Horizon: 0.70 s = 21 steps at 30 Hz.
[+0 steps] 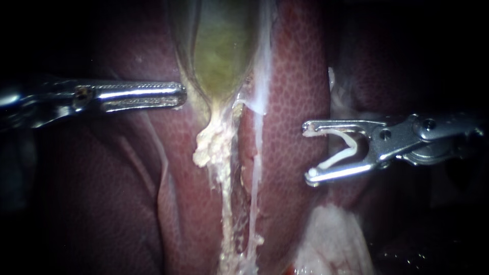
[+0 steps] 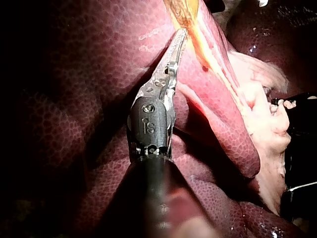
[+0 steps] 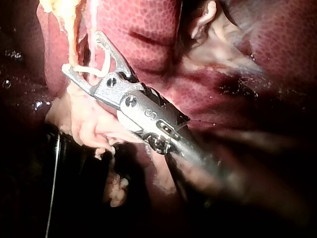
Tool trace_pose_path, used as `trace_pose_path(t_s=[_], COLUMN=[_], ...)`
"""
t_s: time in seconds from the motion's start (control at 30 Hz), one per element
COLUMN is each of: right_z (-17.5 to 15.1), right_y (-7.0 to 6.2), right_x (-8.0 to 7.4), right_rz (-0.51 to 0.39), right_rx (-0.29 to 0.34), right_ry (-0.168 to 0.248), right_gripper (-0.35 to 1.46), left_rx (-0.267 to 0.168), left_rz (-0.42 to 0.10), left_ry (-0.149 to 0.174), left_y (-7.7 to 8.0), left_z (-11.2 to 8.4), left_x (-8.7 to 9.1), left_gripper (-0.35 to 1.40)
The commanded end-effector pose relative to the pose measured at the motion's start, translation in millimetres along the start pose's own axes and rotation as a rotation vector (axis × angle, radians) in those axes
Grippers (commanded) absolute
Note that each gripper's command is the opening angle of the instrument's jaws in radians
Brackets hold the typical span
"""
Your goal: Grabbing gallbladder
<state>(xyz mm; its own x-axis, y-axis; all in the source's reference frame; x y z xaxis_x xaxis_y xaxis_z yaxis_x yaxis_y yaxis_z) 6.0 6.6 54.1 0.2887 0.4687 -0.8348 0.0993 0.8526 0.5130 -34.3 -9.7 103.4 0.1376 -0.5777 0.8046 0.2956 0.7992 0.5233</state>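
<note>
The green-yellow gallbladder [image 1: 220, 53] lies between lobes of dark red liver [image 1: 295, 102] and narrows to a ragged yellowish strand [image 1: 219, 147]. My left instrument [image 1: 182, 97] comes in level from the left. Its jaws lie almost together and end just beside the gallbladder's left edge. In the left wrist view the same jaws [image 2: 181, 35] reach the pink fold beside the yellow gallbladder [image 2: 187, 11]. My right instrument [image 1: 308, 153] hangs off to the right over the liver. Its jaws stand wide apart around a white V-shaped clip [image 1: 342, 150], which also shows in the right wrist view [image 3: 94, 69].
Pale fatty tissue [image 1: 331, 239] lies below the right instrument. A thin whitish membrane [image 1: 262, 76] runs down the gallbladder's right side. Liver lobes [image 1: 102, 193] fill the left and lower part of the view, and the edges are dark.
</note>
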Motion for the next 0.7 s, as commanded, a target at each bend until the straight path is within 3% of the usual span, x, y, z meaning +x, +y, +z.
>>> trace_pose_path(t_s=[0.03,0.57,0.6,0.67,0.7], right_z=[0.0,0.0,0.0,0.0,0.0], right_y=[0.0,0.0,0.0,0.0,0.0], right_x=[0.0,0.0,0.0,0.0,0.0], right_rz=[0.000,0.000,0.000,0.000,0.000], right_rx=[0.000,0.000,0.000,0.000,0.000], right_ry=[0.000,0.000,0.000,0.000,0.000], right_gripper=[0.58,0.58,0.58,0.58,0.58], left_rx=[0.000,0.000,0.000,0.002,0.003], left_rz=[0.000,0.001,0.001,0.002,0.002], left_ry=[0.000,0.000,0.000,0.000,0.000], left_y=[0.0,-0.7,-0.9,-1.2,-1.4], left_z=[0.0,0.0,-0.1,-0.3,-0.5], left_x=[0.0,-0.3,-0.3,-0.4,-0.4], left_gripper=[-0.35,-0.35,-0.33,-0.08,-0.05])
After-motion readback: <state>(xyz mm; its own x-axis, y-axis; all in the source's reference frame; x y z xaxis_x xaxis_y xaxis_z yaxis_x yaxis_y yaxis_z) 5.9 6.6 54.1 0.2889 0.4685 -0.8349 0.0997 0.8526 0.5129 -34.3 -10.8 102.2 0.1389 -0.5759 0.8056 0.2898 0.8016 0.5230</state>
